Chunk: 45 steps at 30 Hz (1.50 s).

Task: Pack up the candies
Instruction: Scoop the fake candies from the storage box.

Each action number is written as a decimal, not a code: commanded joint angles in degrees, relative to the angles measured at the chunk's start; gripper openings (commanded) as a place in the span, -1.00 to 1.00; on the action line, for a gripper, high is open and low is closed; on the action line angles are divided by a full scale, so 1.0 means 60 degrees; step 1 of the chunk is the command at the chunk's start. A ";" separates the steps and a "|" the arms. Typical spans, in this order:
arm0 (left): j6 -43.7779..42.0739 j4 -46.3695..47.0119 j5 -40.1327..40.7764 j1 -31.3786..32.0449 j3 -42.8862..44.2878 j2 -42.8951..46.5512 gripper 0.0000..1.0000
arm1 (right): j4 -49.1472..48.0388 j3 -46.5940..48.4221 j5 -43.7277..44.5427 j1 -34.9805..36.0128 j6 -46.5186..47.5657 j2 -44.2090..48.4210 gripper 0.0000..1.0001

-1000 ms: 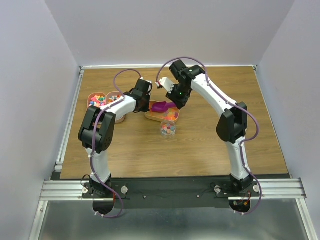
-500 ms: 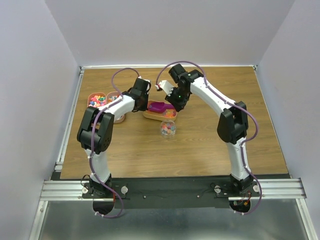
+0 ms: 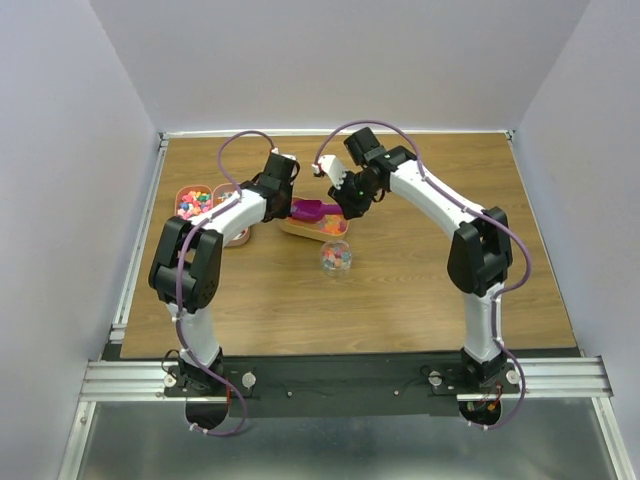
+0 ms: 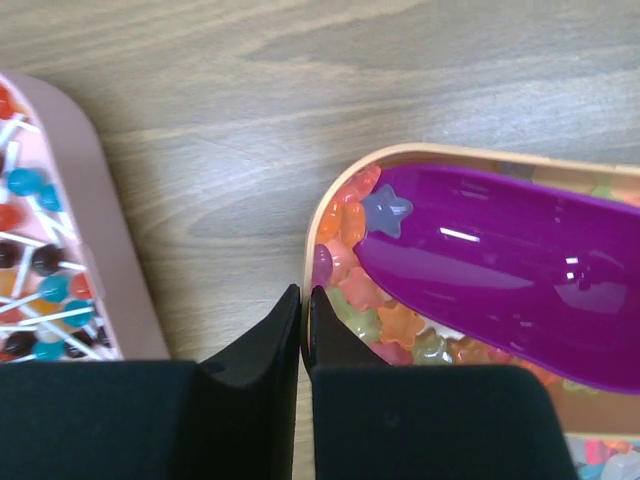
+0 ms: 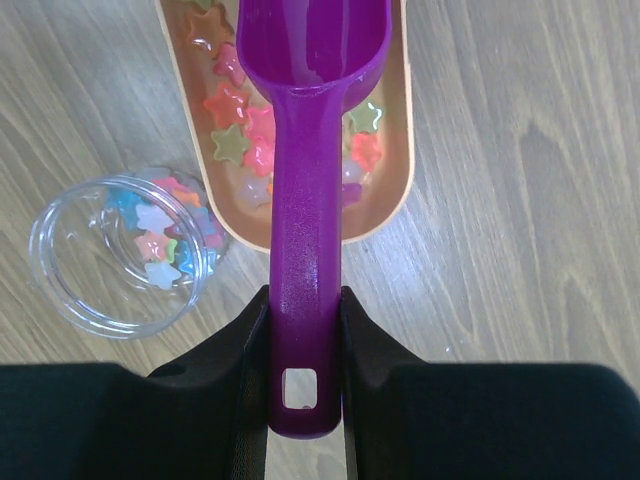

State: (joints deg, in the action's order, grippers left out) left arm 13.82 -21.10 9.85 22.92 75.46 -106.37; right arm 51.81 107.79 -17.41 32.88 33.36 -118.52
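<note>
Small star-shaped candies (image 4: pixel 352 287) in several colours lie in an oblong peach tray (image 4: pixel 430 155). My left gripper (image 4: pixel 303 292) is shut on that tray's left rim. The right gripper (image 5: pixel 304 291) is shut on the handle of a magenta scoop (image 5: pixel 310 150), whose bowl is over the candies (image 5: pixel 228 108) in the tray (image 5: pixel 400 185). In the top view the scoop (image 3: pixel 310 210) lies over the tray (image 3: pixel 300 230) between the left gripper (image 3: pixel 289 211) and the right gripper (image 3: pixel 341 204). A clear jar (image 5: pixel 112 258) holding a few candies stands open just beside the tray.
The jar (image 3: pixel 336 257) sits on the wooden table just in front of the tray. Two pink trays (image 3: pixel 195 199) of lollipops and sweets stand to the left, one close beside my left fingers (image 4: pixel 85 225). Grey walls close the table's back and sides.
Both grippers, the tray and the scoop have shifted a little to the left and away from the arm bases. The jar has stayed put.
</note>
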 commanded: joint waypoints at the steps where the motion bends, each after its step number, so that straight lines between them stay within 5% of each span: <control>1: -0.0077 0.0719 0.0424 0.0077 0.0080 0.0706 -0.78 | -0.0711 -0.0459 -0.2005 0.0218 0.0533 0.0622 -0.99; 15: -0.0209 0.1335 -0.0249 0.0018 -0.0316 0.0985 -0.78 | -0.1413 -0.0796 -0.2518 0.0218 -0.0008 0.0329 -0.99; 29: 0.0332 0.1759 -0.0191 -0.0348 -0.0741 0.1058 -0.78 | -0.2790 -0.2466 -0.1581 0.0086 -0.0521 0.0841 -0.99; 45: 0.0552 0.1877 -0.0015 -0.0611 -0.0741 0.0545 -0.78 | -0.3040 -0.2583 -0.0995 -0.0412 -0.0742 0.1486 -0.99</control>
State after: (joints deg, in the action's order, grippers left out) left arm 15.18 -12.75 11.07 20.34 70.89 -102.80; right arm 35.59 93.12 -24.18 31.75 29.36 -112.25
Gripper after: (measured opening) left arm 0.116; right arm 0.324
